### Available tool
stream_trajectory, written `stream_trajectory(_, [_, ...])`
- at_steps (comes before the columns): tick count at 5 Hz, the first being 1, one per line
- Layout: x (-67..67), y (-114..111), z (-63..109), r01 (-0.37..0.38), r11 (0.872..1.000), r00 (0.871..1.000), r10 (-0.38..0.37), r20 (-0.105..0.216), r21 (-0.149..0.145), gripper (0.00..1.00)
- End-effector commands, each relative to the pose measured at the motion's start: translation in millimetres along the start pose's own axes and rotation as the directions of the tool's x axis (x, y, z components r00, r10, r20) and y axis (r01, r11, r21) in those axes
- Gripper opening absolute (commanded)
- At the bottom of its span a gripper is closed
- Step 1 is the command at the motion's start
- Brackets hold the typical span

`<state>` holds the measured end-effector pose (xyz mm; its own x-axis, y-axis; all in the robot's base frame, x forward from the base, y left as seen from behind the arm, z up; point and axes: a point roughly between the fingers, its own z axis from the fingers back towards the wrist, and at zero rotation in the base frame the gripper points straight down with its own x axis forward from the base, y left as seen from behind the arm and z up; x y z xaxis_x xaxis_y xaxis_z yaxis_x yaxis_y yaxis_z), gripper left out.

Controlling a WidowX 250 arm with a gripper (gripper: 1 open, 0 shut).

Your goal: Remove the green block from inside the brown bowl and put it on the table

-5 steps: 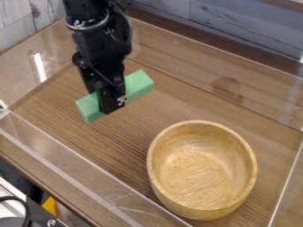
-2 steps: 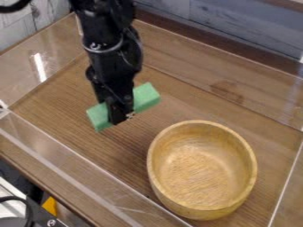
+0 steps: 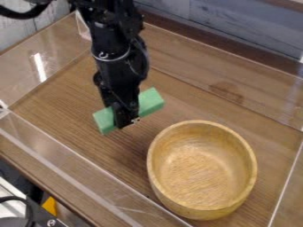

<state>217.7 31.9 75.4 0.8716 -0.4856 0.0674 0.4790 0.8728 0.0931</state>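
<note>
Shows brown bowl (image 3: 203, 170) at near right, sitting upright on table (image 3: 196, 97), thick rim, light tan wood, bare inside visible. Shows black cable (image 3: 17, 200) at near left corner, curving past frame edge, with small yellow-orange piece (image 3: 50, 205) just beside, too little visible to identify. Farther in, left of bowl and a bit beyond, has gripper (image 3: 123, 113) pointing down over table, black, closed on green block (image 3: 151, 102). Grips block around middle, with bright-green ends sticking out on both sides, left end nearer to camera, right end farther back. Holds block outside bowl, near rim but apart from it. Cannot tell from this angle whether touching table or held just above. Hides middle of block behind dark fingers. Behind gripper, has black robot arm (image 3: 104, 34) coming down from top of frame, with black cable looping off at upper left. Shows brown wood grain across table, with bright reflection at left. At far right, shows pale gray panel (image 3: 236, 22) along back edge of table; at far left, whitish surface with faint lines, partly cut off by frame.
</note>
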Motion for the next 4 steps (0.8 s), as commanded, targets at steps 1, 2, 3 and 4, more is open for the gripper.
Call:
stream_trajectory(1, [1.6, 7.1, 0.5, -0.003, 1.0, 1.0, 0.003, 0.011, 0.016, 0.0])
stream_trajectory(2, [1.4, 11.7, -2.2, -0.009, 1.0, 1.0, 0.009, 0.01, 0.017, 0.0])
stream_trajectory(3, [1.0, 17.2, -5.1, -0.018, 1.0, 1.0, 0.018, 0.01, 0.02, 0.0])
stream_trajectory(4, [0.6, 23.0, -7.6, -0.029, 0.999, 1.0, 0.029, 0.01, 0.023, 0.0])
